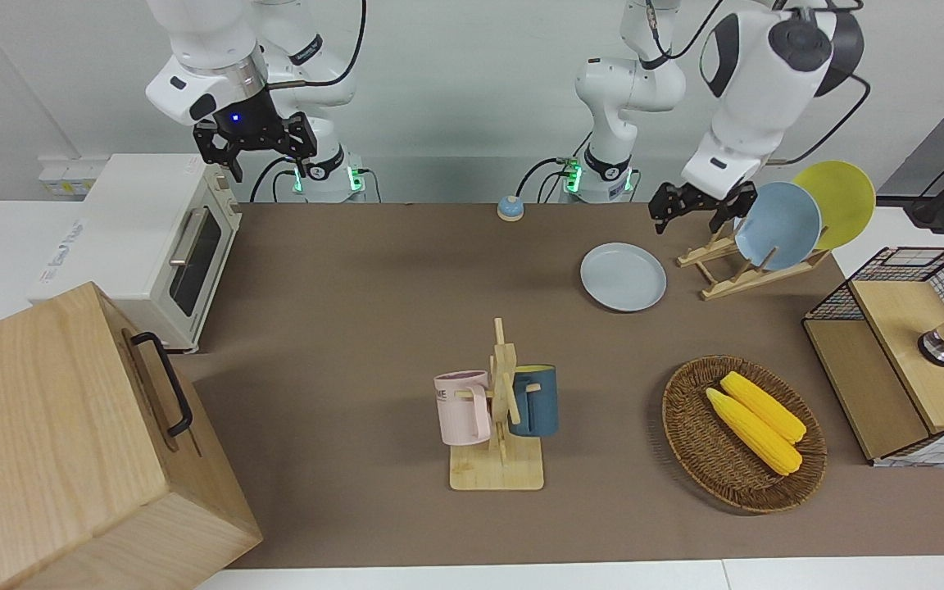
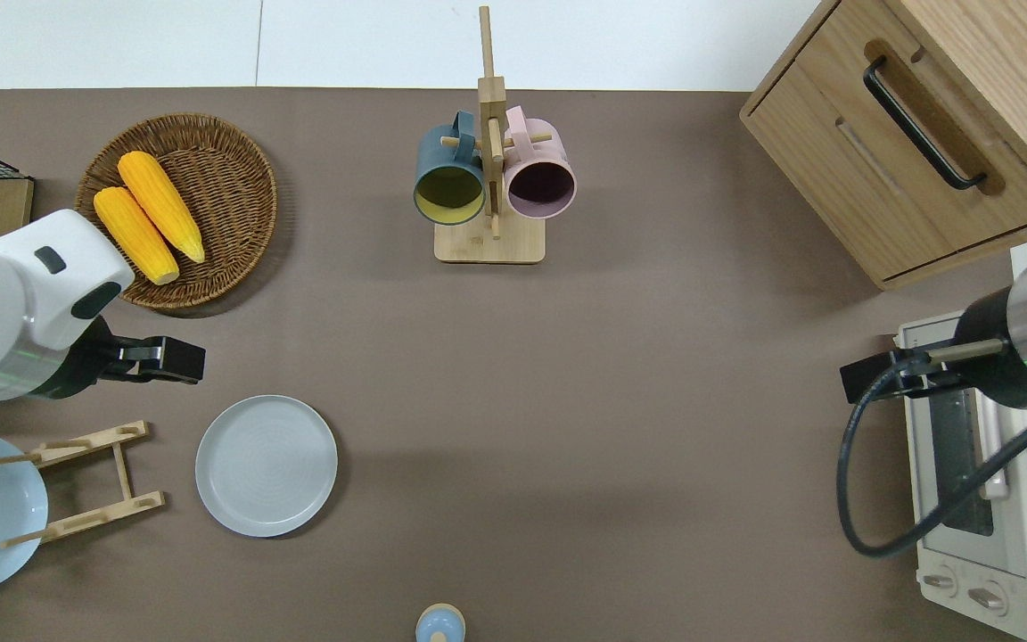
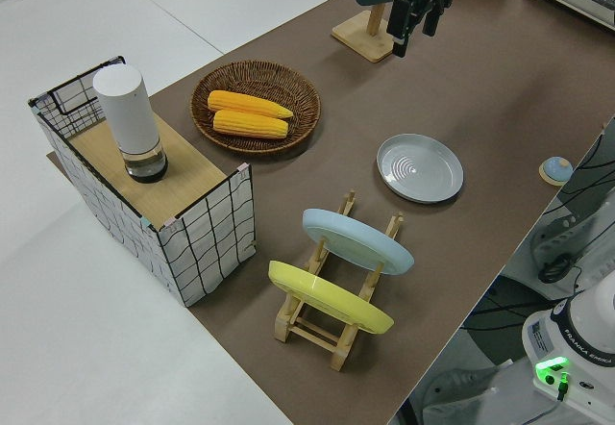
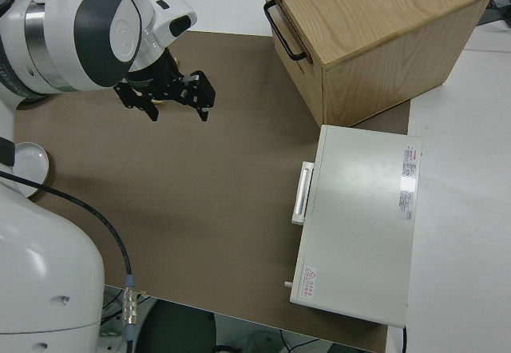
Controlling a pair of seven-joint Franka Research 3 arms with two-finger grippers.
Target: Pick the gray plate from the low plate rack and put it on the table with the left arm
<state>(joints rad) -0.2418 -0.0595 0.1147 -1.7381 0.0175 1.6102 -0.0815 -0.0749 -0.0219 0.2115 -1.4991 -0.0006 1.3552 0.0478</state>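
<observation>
The low plate rack (image 1: 738, 266) sits near the robots toward the left arm's end of the table (image 1: 357, 328), its slot nearest the gray plate bare, a light blue plate (image 1: 777, 227) and a yellow plate (image 1: 839, 201) leaning in the other two; just beside it, toward the table's middle, the gray plate (image 1: 623, 277) lies flat on the brown mat, touched by nothing; the left gripper (image 1: 692, 206) hangs in the air with its fingers spread wide and nothing between them, over bare mat between the gray plate and a wicker basket (image 2: 237, 259) of two corn cobs (image 2: 148, 214); farther from the robots, near mid-table, a mug stand (image 1: 498, 426) carries a pink and a dark blue mug; the right arm is parked, its gripper (image 1: 257, 146) open and empty.
</observation>
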